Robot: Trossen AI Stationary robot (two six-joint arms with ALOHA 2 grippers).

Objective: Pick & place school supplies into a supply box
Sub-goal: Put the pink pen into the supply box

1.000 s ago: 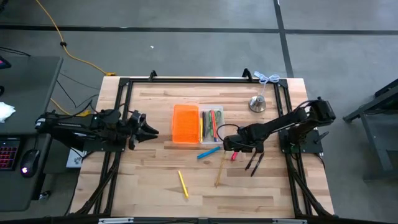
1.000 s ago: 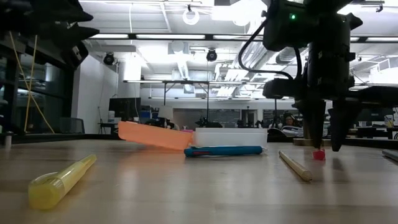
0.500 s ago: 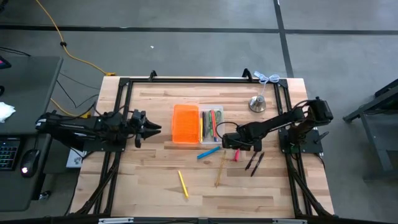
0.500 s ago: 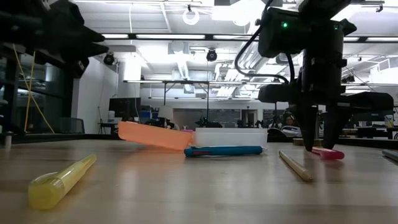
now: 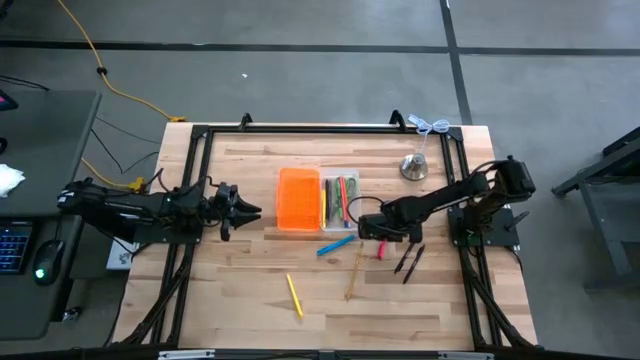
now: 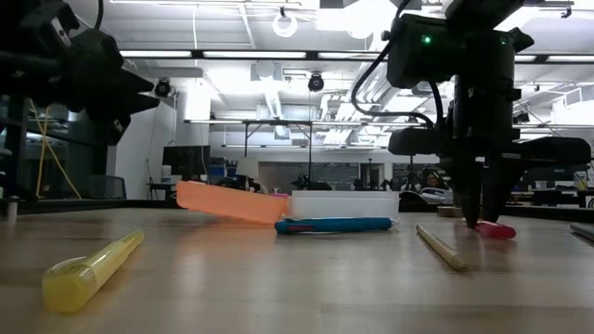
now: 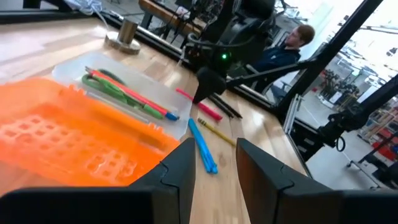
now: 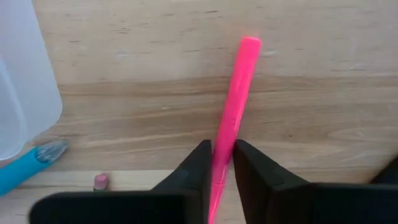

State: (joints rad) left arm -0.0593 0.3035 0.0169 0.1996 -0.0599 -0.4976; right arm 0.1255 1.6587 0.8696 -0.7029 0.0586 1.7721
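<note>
A pink pen (image 8: 238,87) lies on the table just right of the blue pen (image 5: 335,245). My right gripper (image 8: 222,147) points down and is shut on it. The supply box lies open: its orange half (image 5: 298,198) on the left and its clear tray (image 5: 340,200), which holds several pens, on the right. A wooden pencil (image 5: 355,270), a yellow highlighter (image 5: 294,295) and two black pens (image 5: 408,262) lie loose on the table. My left gripper (image 5: 250,210) hangs open left of the box, pointing level toward it, with nothing between its fingers. My right gripper pinches the pink pen's barrel (image 8: 222,152) between its two fingers. The fingers come from above, point down and lie across the pen. Most of the pen (image 5: 381,252) sticks out toward the table's near edge. It lies flat on the wood (image 6: 497,229).
A silver bell-shaped thing (image 5: 413,167) stands at the far right. A black frame (image 5: 320,128) runs round the table's edges. A person (image 7: 292,43) sits in the room beyond the table. Bare wood lies at the near left.
My right gripper has shut its fingers on the pink pen, which stays on the table. My left gripper has sunk lower and reached a little toward the box, still open.
</note>
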